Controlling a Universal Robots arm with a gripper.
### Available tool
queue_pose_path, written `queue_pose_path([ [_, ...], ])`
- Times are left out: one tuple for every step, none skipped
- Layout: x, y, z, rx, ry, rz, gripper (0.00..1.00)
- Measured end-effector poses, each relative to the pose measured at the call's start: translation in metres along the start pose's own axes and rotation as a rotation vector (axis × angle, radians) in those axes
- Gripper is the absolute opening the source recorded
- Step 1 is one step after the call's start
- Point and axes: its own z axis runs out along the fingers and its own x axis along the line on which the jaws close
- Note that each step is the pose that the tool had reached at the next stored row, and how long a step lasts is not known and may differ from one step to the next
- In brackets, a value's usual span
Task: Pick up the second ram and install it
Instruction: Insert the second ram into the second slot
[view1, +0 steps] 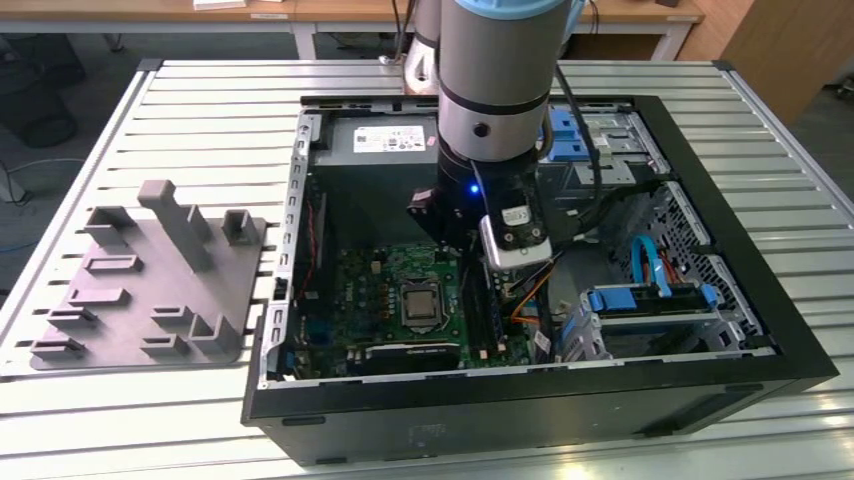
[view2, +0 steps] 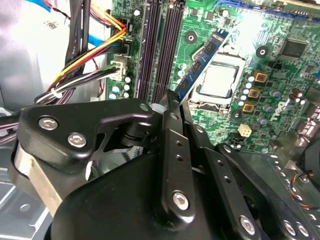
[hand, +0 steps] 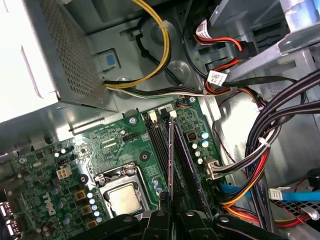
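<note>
The second ram (view2: 204, 59) is a thin blue stick with black chips, and my gripper (view2: 172, 104) is shut on it near its middle. It hangs inside the open computer case above the green motherboard (view2: 260, 45), close beside the long dark memory slots (view2: 159, 45) and next to the processor socket (view2: 219, 81). In the first wrist view the second ram (hand: 171, 155) shows edge-on, running along the memory slots (hand: 156, 142), with my gripper (hand: 169, 201) clamped on it. In the exterior view the arm (view1: 491, 120) reaches down into the case over the motherboard (view1: 387, 300).
The black case wall (view1: 534, 400) rings the work area. Cable bundles (hand: 260, 165) and a drive cage (view1: 661, 310) crowd one side of the slots, and the power supply (view1: 387, 140) sits at the back. A grey plastic tray (view1: 147, 280) with upright posts lies on the slatted table at the exterior view's left.
</note>
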Motion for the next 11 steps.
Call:
queue_pose_path([
  [0.0000,0.0000,0.0000,0.0002,0.0000,0.005,0.14],
  [0.0000,0.0000,0.0001,0.0004,0.0000,0.011,0.14],
  [0.0000,0.0000,0.0001,0.0006,0.0000,0.016,0.14],
  [0.0000,0.0000,0.0001,0.0008,0.0000,0.021,0.14],
  [0.0000,0.0000,0.0001,0.0011,0.0000,0.027,0.14],
  [0.0000,0.0000,0.0002,0.0012,-0.0001,0.032,0.14],
  [0.0000,0.0000,0.0002,0.0014,-0.0001,0.037,0.14],
  [0.0000,0.0000,0.0002,0.0016,-0.0001,0.042,0.14],
  [0.0000,0.0000,0.0002,0.0018,-0.0001,0.047,0.14],
  [0.0000,0.0000,0.0002,0.0020,-0.0001,0.052,0.14],
  [0.0000,0.0000,0.0003,0.0021,-0.0001,0.058,0.14],
])
